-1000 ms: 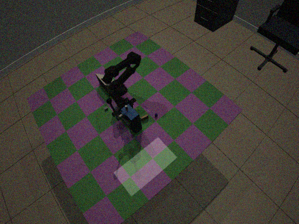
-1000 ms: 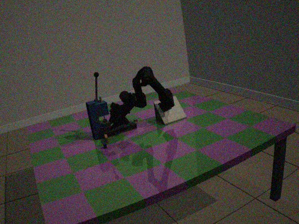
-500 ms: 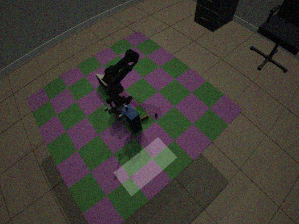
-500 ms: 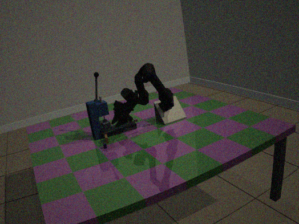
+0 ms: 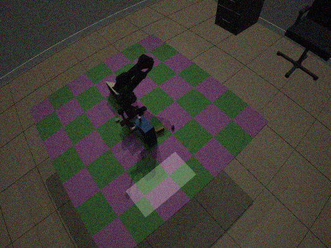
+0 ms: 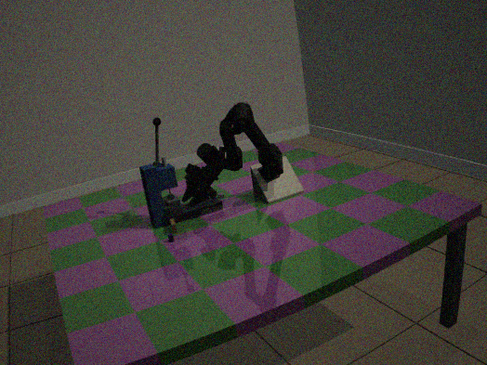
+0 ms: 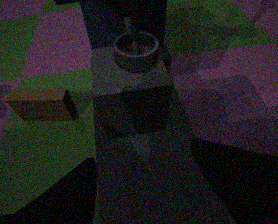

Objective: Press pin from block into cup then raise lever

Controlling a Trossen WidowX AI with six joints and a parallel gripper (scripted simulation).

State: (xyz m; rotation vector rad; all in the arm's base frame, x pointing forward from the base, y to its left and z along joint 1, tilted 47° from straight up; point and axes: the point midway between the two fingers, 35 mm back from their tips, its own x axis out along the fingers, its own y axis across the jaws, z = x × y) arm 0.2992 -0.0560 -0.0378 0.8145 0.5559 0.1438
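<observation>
Black jointed arm (image 5: 134, 77) (image 6: 237, 133), rounded joint housings, chunky links, dark pincer fingers
</observation>
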